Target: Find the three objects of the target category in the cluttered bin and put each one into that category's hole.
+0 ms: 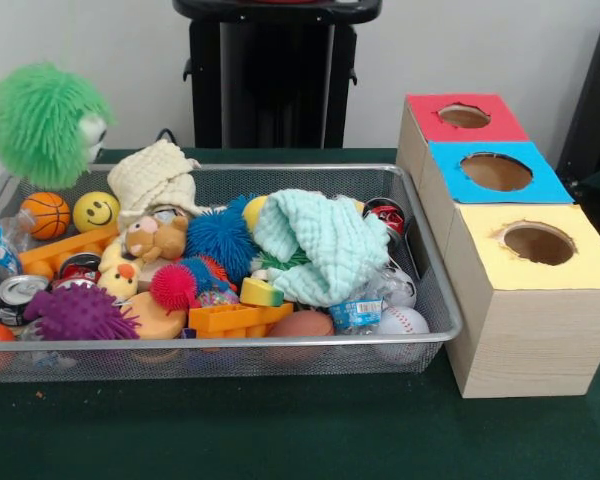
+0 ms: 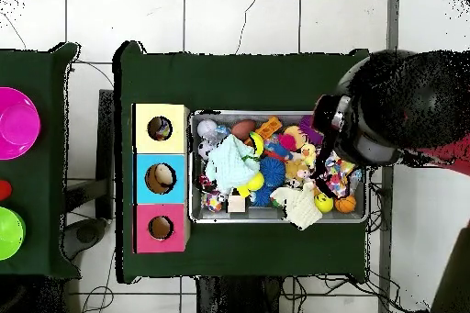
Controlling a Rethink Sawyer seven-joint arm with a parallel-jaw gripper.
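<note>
A wire mesh bin (image 1: 280,342) (image 2: 195,167) holds a jumble of toys. Among them are a mini basketball (image 1: 46,213), a yellow smiley ball (image 1: 96,211), a blue spiky ball (image 1: 220,238), a pink spiky ball (image 1: 173,287), a purple spiky toy (image 1: 78,312), a baseball (image 1: 404,321), a brown football (image 1: 300,325) and a plush bear (image 1: 158,238). A mint cloth (image 1: 320,245) and a cream cloth (image 1: 158,178) cover part of the pile. A green fuzzy ball (image 1: 45,120) hangs above the bin's left end; my gripper holds it. No gripper shows in the front view.
Beside the bin stand three boxes with round holes: red (image 1: 464,116), blue (image 1: 496,171) and yellow (image 1: 538,243). Soda cans (image 1: 20,292) (image 1: 385,213) lie in the bin. My arm reaches over one end of the bin. Pink (image 2: 16,124) and green (image 2: 7,233) bowls sit on a side table.
</note>
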